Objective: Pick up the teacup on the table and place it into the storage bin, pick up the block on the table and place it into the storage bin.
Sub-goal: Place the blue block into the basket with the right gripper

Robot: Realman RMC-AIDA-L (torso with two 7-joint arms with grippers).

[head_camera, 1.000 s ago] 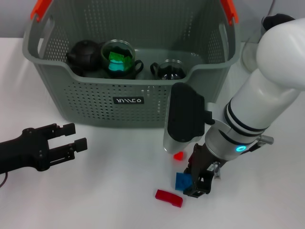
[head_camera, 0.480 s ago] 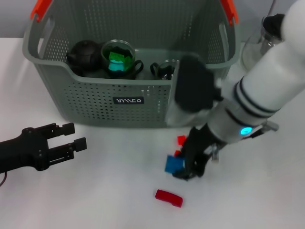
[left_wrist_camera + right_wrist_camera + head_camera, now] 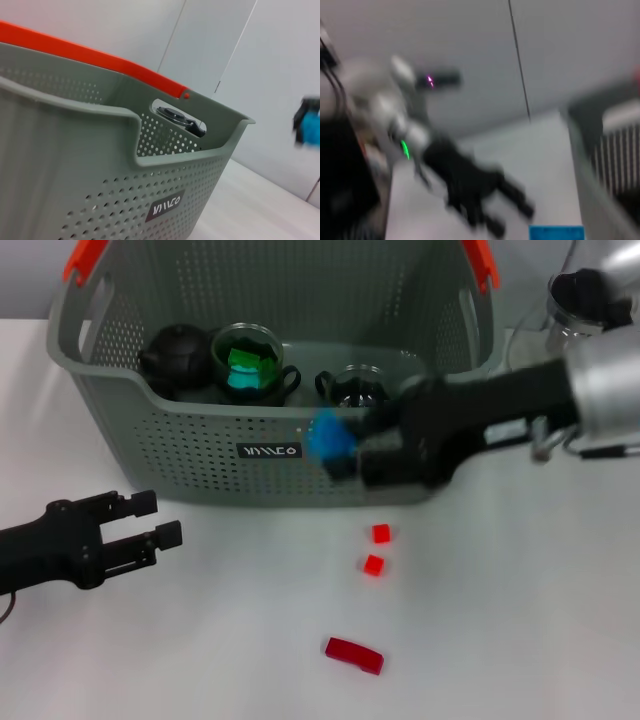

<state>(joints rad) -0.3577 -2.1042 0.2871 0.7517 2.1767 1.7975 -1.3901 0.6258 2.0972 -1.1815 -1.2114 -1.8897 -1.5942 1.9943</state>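
Note:
The grey-green perforated storage bin (image 3: 200, 430) stands at the back of the table, and its label shows in the left wrist view (image 3: 165, 206). Inside it are a teacup (image 3: 270, 385) holding a green block, a second dark teacup (image 3: 356, 387) and a black teapot (image 3: 175, 355). My right gripper (image 3: 338, 452) is shut on a blue block (image 3: 324, 437) and holds it in the air, level with the bin's front wall. The block also shows in the left wrist view (image 3: 310, 127) and the right wrist view (image 3: 556, 232). My left gripper (image 3: 155, 520) is open and empty, low at the left.
Two small red cubes (image 3: 380, 533) (image 3: 373, 564) and a longer red block (image 3: 353, 654) lie on the white table in front of the bin. A glass jar (image 3: 585, 300) stands at the back right, beside the bin.
My right gripper has lifted the blue block off the table and swung it up and to the left, to the bin's front wall. The left arm has barely moved.

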